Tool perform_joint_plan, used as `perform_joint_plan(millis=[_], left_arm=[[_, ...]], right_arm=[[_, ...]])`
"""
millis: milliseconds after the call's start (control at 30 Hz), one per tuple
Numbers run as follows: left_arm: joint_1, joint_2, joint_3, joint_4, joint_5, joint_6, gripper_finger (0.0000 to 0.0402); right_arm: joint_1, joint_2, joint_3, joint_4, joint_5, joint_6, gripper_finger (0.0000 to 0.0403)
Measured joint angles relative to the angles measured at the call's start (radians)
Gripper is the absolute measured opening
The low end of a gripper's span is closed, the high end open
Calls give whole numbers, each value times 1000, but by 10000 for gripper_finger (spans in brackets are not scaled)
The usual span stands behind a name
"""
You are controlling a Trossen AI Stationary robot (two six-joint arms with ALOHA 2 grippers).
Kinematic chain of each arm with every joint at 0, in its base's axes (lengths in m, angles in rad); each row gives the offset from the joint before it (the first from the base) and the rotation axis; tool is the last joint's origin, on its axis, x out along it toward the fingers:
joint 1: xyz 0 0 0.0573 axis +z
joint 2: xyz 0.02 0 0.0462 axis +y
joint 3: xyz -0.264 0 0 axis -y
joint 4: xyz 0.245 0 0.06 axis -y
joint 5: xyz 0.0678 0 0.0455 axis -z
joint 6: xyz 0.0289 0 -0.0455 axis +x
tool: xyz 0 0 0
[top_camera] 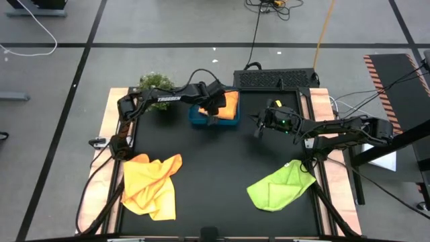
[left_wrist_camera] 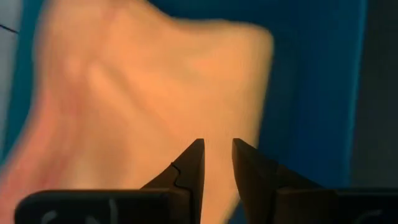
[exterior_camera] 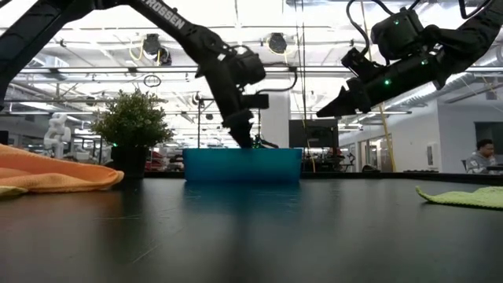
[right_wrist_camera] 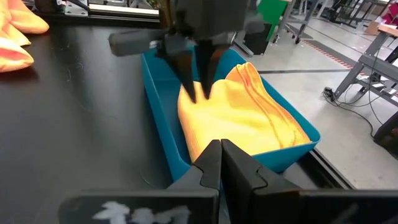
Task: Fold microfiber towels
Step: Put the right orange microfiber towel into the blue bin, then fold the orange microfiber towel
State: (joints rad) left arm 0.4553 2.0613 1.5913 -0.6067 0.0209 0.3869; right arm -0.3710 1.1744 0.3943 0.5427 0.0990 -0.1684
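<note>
Inside the blue tray (right_wrist_camera: 155,118), at the far middle of the desk (top_camera: 222,168): one orange towel (right_wrist_camera: 242,118), already folded, with soft rounded layers at the edge. Just above it, pointing down: the left gripper (right_wrist_camera: 200,93), fingers with only a narrow gap, tips at the cloth, nothing visibly pinched. Beside the tray, raised over the desk: the right gripper (top_camera: 259,128), fingers pressed together, empty. At the front left, well apart from the tray: crumpled yellow towels (top_camera: 151,185). At the front right: a lime green towel (top_camera: 279,185), loosely doubled. Probably very light and limp, with no stiffness, a little clingy on the surface, not fragile. Better to take hold at a corner or along a free edge, pinching one layer only. If taken in the middle, likely to bunch and sag. Best held by two corners, one for each gripper, to keep an edge straight.
</note>
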Motion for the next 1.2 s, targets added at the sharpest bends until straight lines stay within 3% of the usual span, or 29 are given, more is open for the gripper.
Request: perform_joint_plan(millis=[167, 233, 400, 533, 900, 1067, 1200], left_arm=[[16, -2, 15, 73, -191, 12, 85], [38, -2, 2, 104, -216, 12, 85], [100, -2, -34, 169, -213, 4, 85], [143, -2, -80, 200, -147, -8, 85], [164, -1, -187, 314, -76, -4, 85], [150, -8, -175, 305, -93, -4, 85], [130, -86, -170, 294, -120, -14, 85]], right_arm=[[0, 0, 0, -2, 0, 0, 0], [0, 0, 0, -2, 0, 0, 0], [0, 0, 0, -3, 0, 0, 0], [0, 0, 0, -3, 0, 0, 0], [0, 0, 0, -1, 0, 11, 0], [11, 0, 0, -1, 0, 11, 0], [20, 0, 0, -9, 0, -2, 0]])
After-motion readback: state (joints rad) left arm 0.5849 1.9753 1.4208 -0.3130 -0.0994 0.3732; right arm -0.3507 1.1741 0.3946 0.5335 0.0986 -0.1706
